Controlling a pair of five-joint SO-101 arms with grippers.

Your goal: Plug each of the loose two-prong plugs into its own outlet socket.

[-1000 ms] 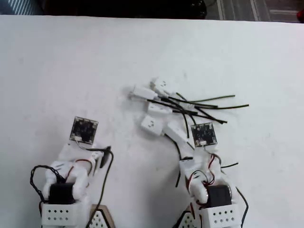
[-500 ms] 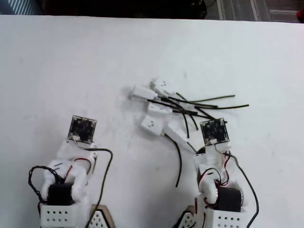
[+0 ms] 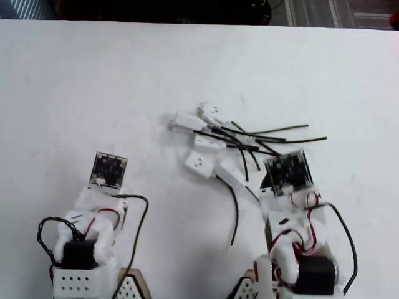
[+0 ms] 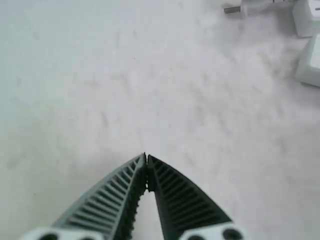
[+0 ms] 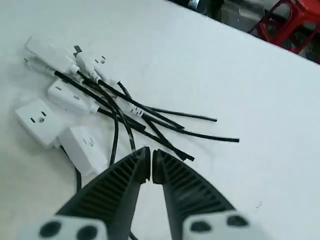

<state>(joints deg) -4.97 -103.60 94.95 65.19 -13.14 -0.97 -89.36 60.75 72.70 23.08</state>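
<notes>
Several white outlet sockets (image 3: 199,164) and white two-prong plugs (image 3: 187,121) with short black cords (image 3: 274,139) lie in a loose pile at mid-table. In the right wrist view my right gripper (image 5: 150,155) is shut and holds nothing, hovering just short of the cord ends (image 5: 175,149), with four sockets (image 5: 37,119) and the plugs (image 5: 48,50) beyond. My left gripper (image 4: 146,160) is shut and holds nothing over bare table; a plug's prongs (image 4: 233,9) and two sockets (image 4: 311,60) show far off to one side. Both arms (image 3: 93,218) sit at the near edge.
The white table (image 3: 93,87) stretches open to the left, right and far side of the pile. A black cord (image 3: 235,212) trails from the pile toward the right arm (image 3: 293,230). A red stool (image 5: 290,22) stands beyond the table's far edge.
The right arm has swung to the right, its wrist now over the right end of the pile. The left arm has hardly moved.
</notes>
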